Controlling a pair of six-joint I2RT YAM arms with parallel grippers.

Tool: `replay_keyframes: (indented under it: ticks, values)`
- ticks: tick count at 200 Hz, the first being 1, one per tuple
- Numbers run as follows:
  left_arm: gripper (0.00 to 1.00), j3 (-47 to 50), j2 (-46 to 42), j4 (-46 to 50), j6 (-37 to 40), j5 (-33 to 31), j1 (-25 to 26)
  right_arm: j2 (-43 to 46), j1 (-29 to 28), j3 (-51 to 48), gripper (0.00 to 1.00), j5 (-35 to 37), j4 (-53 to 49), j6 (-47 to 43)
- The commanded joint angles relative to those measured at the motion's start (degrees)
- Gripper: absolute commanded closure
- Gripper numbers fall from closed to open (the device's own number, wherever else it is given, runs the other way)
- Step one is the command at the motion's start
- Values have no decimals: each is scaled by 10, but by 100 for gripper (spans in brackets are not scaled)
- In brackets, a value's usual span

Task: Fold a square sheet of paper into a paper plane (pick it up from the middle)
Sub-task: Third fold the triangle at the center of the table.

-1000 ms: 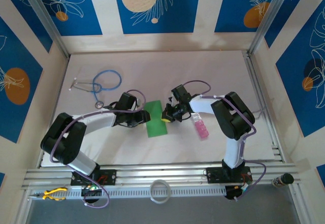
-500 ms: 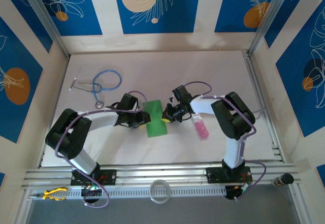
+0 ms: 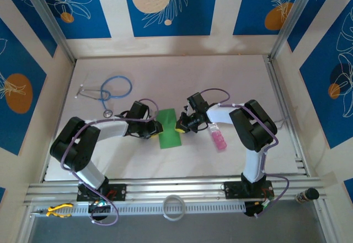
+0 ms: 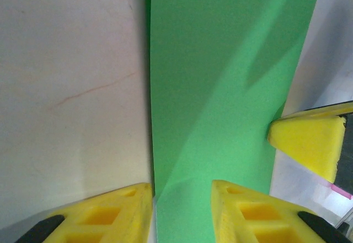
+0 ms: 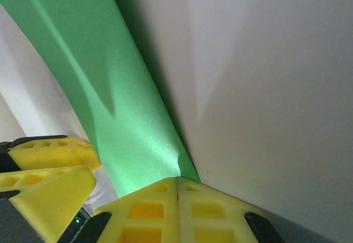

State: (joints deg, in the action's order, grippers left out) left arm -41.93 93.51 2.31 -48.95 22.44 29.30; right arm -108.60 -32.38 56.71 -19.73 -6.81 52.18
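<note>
Green square sheet of paper (image 3: 169, 128), folded to a narrow strip, lying flat on the bench (image 3: 220, 83) between the two arms. Left gripper (image 3: 156, 127) at its left edge, fingers (image 4: 110, 215) apart, straddling that edge. Right gripper (image 3: 180, 125) at the right edge, fingers (image 5: 165, 210) pressed together, tips touching the paper. Pink box (image 3: 218, 138) near the right arm.

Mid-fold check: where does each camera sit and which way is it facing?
Top external: above and behind the bases, looking down at the table; both arms show, left gripper and right gripper flanking the green paper.
Left wrist: faces the paper along its own parted fingers; right gripper's tip at right.
Right wrist: faces the paper's edge, pinched in its shut fingers; left gripper lower left.
Shared: all three show the paper.
</note>
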Motion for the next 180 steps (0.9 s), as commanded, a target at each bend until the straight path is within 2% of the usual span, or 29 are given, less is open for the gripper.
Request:
replay_keyframes:
  ticks: [1,180]
  values:
    - [65,8,18,-39,-5,10,-1,-21,-7,-24,97,24,-43,9]
    - [71,29,0,-68,-9,3,-3,-21,-6,-27,96,29,-47,9]
